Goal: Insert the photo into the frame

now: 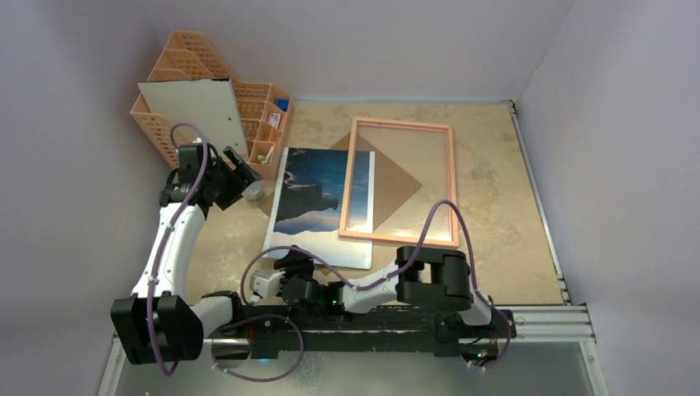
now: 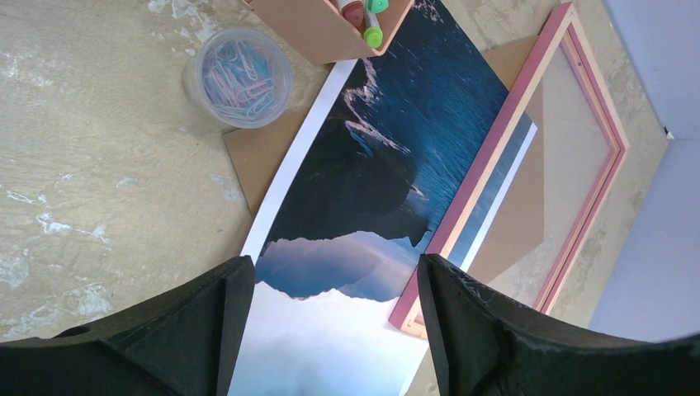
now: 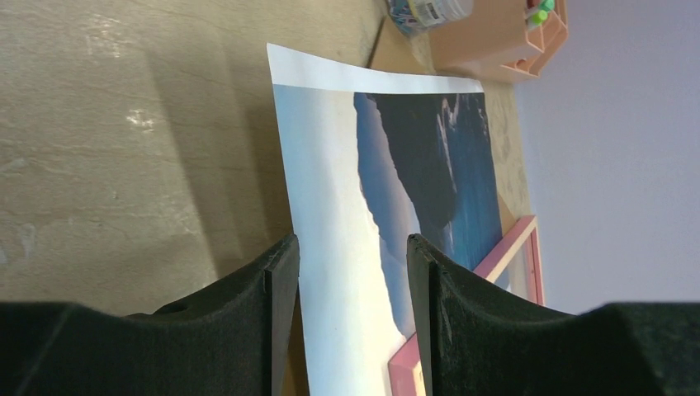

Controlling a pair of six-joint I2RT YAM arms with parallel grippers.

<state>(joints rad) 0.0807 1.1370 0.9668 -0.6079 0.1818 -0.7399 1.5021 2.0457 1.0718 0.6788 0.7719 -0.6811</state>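
The photo (image 1: 318, 206) is lying picture side up on the bench (image 1: 495, 206), with dark mountains and blue sea showing. Its right strip is hiding under the left rail of the frame (image 1: 398, 239), which is resting flat across it. A brown board (image 1: 396, 177) is lying beneath both. It is showing through the frame's opening and poking out as a corner by the photo's far left edge, and how far it runs under the print is hidden. The right hand (image 3: 351, 243) is reaching in low at the photo's near end with its fingers standing partly apart, and the pale margin of the print is filling the gap between them. They are not pinching the sheet, but it is hard to tell whether they are straddling its edge or only sitting over it (from above, the fingertips are getting lost against the dark arm). The left hand (image 2: 334, 268) is hovering over the left side of the bench, fingers spread wide and holding nothing. A clear cup of paper clips (image 2: 238, 76) is sitting just beside the photo's far left corner, near the orange rack (image 1: 186, 54). A white board (image 1: 198, 115) is leaning in the rack and covering much of it. In the left wrist view the rack is being cut off at the top, with only a few marker caps (image 2: 373, 35) showing.
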